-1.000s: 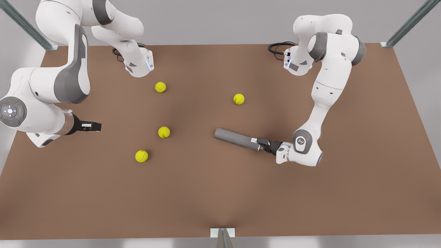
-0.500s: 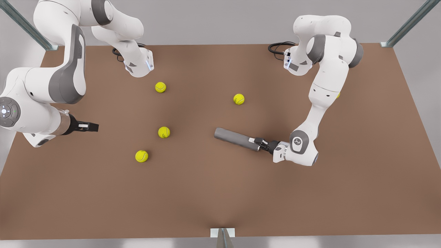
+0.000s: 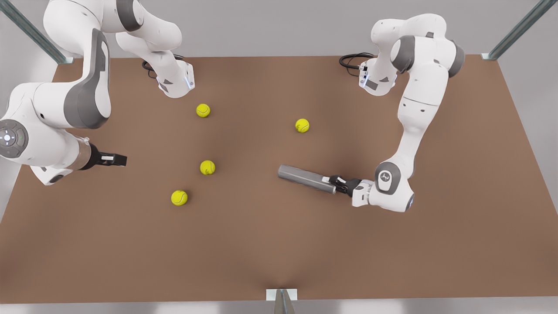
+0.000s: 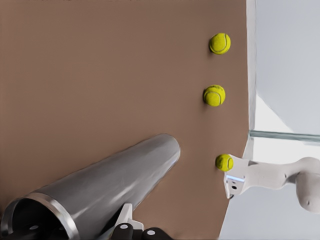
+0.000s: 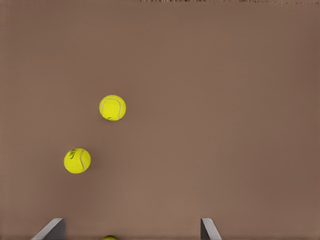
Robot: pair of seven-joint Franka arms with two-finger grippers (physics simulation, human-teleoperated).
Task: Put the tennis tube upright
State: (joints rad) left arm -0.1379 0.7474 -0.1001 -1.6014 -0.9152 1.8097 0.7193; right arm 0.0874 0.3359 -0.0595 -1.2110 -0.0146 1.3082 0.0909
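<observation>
The tennis tube (image 3: 305, 178) is a grey cylinder lying on its side on the brown table (image 3: 279, 244), right of centre in the front view. My left gripper (image 3: 335, 180) is shut on its silvery-rimmed end, at the front view's right. The left wrist view looks along the tube (image 4: 115, 185) from its open rim, with my left gripper (image 4: 80, 231) clamped on the rim wall. My right gripper (image 3: 117, 160) waits at the front view's left, well away from the tube. Its fingertips (image 5: 51, 227) stand wide apart in the right wrist view, with nothing between them.
Several yellow-green tennis balls lie on the table: one (image 3: 202, 110) near the far arm base (image 3: 176, 83), one (image 3: 302, 125) beyond the tube, two (image 3: 207, 167) (image 3: 179, 197) left of centre. A metal post (image 3: 282, 301) stands at the near edge.
My left gripper has drawn back toward the front view's right, and the tube has slid that way with it. The right arm has shifted only slightly. The balls stay put.
</observation>
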